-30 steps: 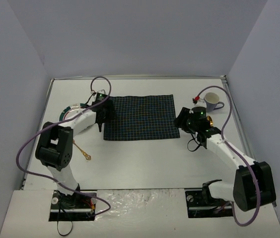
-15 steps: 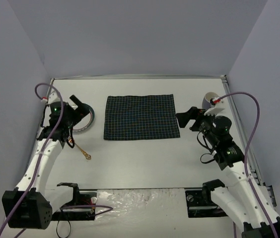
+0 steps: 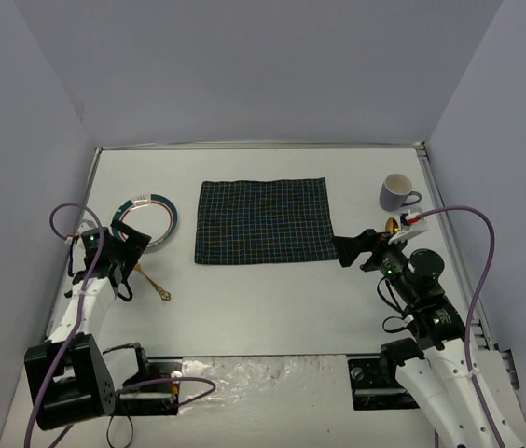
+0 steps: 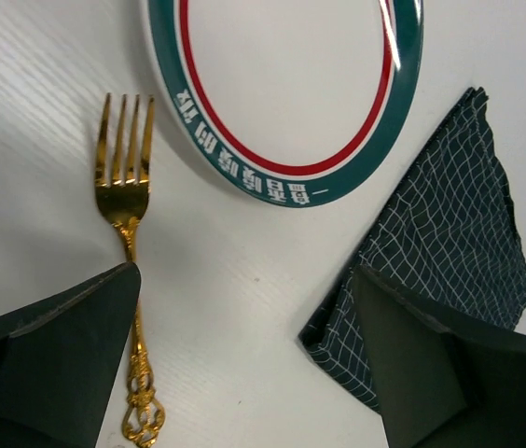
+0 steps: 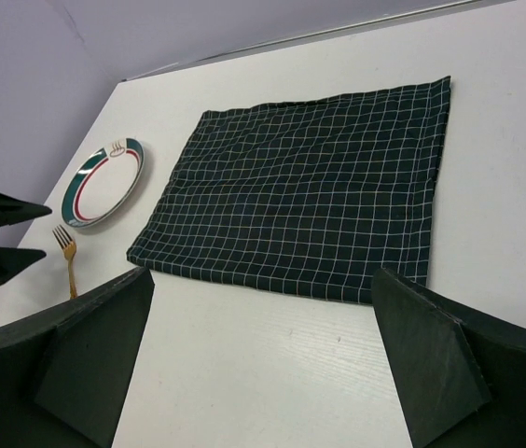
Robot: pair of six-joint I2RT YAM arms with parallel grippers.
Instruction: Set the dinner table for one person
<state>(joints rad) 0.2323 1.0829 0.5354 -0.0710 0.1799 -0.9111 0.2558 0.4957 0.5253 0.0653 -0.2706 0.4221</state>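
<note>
White and matte, the dinner table [image 3: 272, 299] spreads under both arms and carries every item. The left arm [image 3: 81, 303] is folded along the table's left edge, its forearm angled toward the far side. The left gripper [image 3: 131, 233] hangs over the near rim of the green-and-red banded plate [image 3: 162, 200], slanting down. Its fingers are spread wide and hold nothing. Its wrist view shows the gold fork [image 3: 156, 287] flat on the table, tines toward the plate, beside one finger. A corner of the dark checked cloth [image 3: 263, 221] lies by the other finger. The right arm [image 3: 431, 317] rises from its base along the right side. The right gripper [image 3: 361, 245] is near the cloth's near right corner, aimed across the cloth, jaws fully apart and empty. A pale mug [image 3: 396, 192] stands upright at the far right, apart from the cloth.
</note>
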